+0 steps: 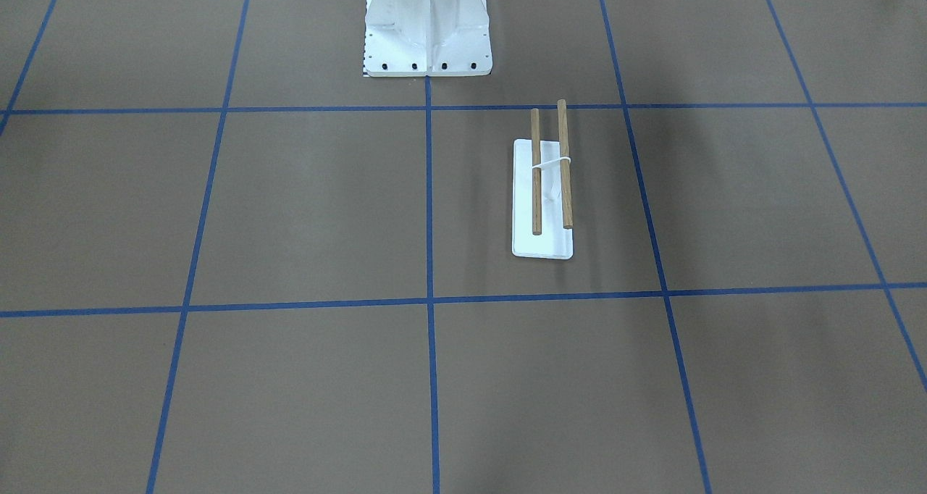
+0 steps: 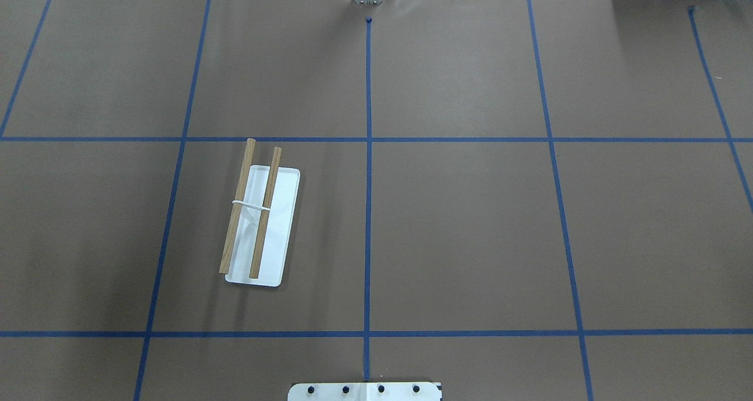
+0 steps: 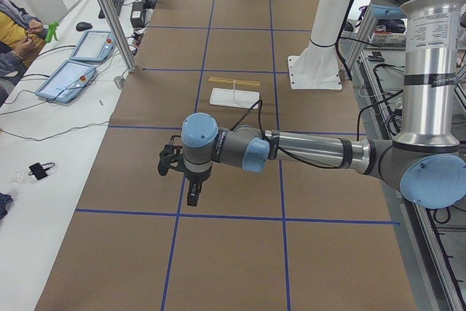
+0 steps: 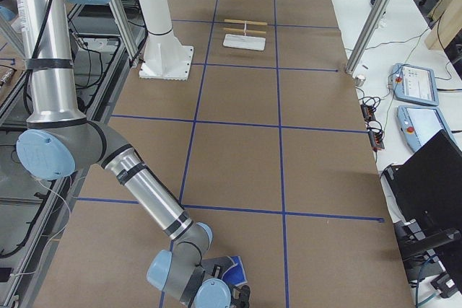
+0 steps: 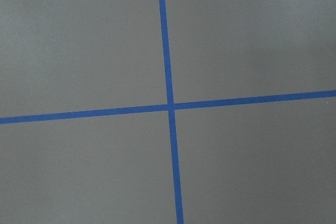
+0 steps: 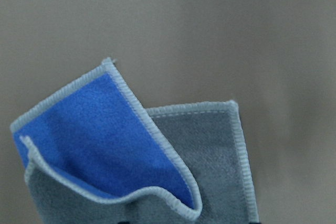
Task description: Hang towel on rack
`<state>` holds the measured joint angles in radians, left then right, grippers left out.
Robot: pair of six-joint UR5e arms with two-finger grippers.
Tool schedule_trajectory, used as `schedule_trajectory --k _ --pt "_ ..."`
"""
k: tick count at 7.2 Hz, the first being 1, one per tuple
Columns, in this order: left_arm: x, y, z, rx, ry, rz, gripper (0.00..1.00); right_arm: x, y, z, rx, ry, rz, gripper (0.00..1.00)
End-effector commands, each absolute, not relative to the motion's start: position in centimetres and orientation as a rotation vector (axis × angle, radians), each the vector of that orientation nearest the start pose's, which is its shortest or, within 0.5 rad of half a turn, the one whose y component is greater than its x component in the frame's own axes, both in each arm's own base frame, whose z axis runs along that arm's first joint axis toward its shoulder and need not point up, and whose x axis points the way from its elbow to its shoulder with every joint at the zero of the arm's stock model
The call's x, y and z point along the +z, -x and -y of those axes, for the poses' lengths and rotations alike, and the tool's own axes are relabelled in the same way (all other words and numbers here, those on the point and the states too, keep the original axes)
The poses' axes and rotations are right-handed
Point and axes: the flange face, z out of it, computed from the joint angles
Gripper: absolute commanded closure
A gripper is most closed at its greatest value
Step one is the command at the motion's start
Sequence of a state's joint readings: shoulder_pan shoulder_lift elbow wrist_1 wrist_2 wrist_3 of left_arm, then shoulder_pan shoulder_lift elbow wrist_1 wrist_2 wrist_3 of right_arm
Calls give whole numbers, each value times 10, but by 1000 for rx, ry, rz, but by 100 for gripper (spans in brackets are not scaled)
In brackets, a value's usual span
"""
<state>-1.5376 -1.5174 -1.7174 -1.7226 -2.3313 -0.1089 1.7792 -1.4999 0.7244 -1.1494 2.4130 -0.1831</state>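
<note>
On the table's (image 2: 470,213) left half, one grid square from the centre line, stands the rack (image 2: 283,224), upright on its white base, with both dowels bare and lying parallel along the base; a thin white band crosses them at mid-length. The pedestal (image 1: 427,30) is bolted at the robot's edge, near the rack but apart from it. At the far right end of the table, outside the overhead and front views, is the towel (image 4: 232,272), well apart from the rack. The right wrist view shows the towel (image 6: 210,156) grey side out, with one corner folded over to expose the blue face and the pale stitched edge; whether it lies on the table or is lifted cannot be determined. The right gripper (image 4: 242,295) is just beside the towel at the bottom of the right side view; I cannot tell whether its jaws have hold of the cloth. The left gripper (image 3: 178,176) hangs above the table toward its left end, over a tape crossing (image 5: 170,106); its jaw state likewise cannot be told.
</note>
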Motion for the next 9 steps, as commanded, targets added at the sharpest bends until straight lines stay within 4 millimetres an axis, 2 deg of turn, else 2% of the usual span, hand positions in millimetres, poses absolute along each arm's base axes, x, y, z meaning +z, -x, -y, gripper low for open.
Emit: schedule_trajectory --k 1,2,5,6,7,8,9 --pt "596 49 484 21 -179 -771 2 960 -136 364 161 146 875 63" --pt "595 49 484 21 -181 -771 2 956 -137 372 162 140 874 100" --pt "590 50 481 23 -190 -771 2 949 -138 381 160 126 882 100" --pt "588 50 480 25 -193 -772 2 933 -141 402 156 97 889 100" --pt "587 50 480 24 -195 -772 2 912 -143 422 164 58 916 100" --pt "586 50 480 22 -196 -774 2 882 -148 441 167 9 910 100" --pt "580 48 480 20 -198 -792 2 843 -152 464 154 -30 904 100"
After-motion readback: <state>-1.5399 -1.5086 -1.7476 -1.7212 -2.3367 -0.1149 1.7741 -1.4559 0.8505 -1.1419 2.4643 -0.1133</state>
